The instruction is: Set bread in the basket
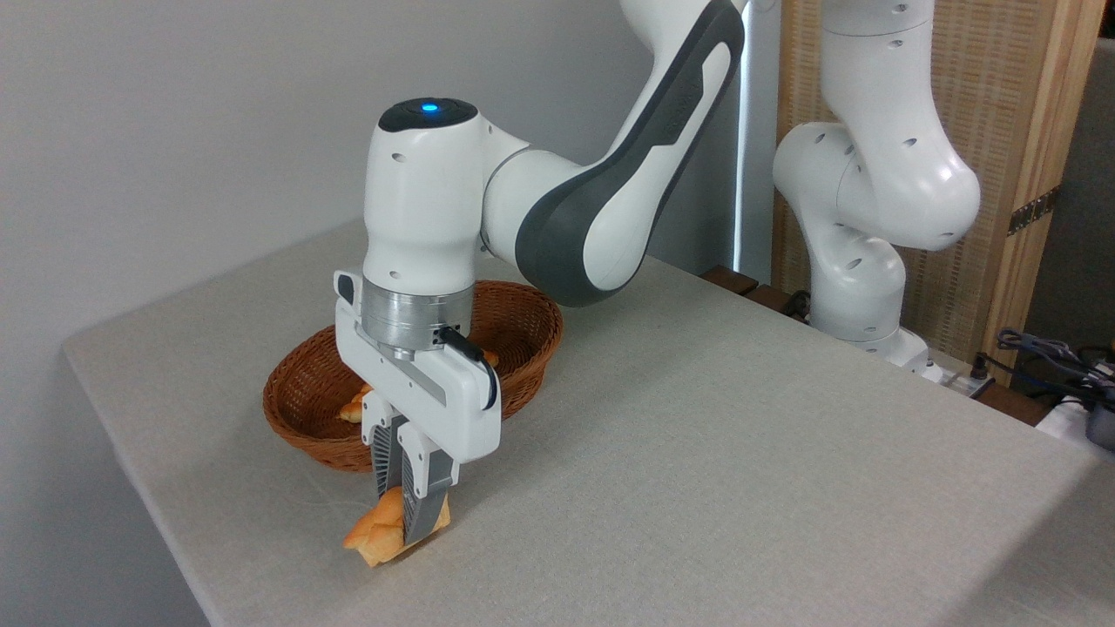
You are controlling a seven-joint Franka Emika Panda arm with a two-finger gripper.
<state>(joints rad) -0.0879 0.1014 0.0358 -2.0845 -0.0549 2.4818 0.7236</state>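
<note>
— Bread?
— At least three: one orange-golden knotted roll (376, 533) pinched in the white two-finger gripper (403, 509), near the table's (740, 453) front-left edge; the others in the one reddish-brown wicker basket (523, 344) behind. Rightward, open cloth.

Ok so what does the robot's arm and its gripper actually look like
The arm is glossy white with rounded joints and dark grey side panels; a dark cap on top carries a small blue light. A silver metal ring joins it to the gripper, a white boxy body with a black cable looping along it. Its two fingers are grey and ribbed.
</note>
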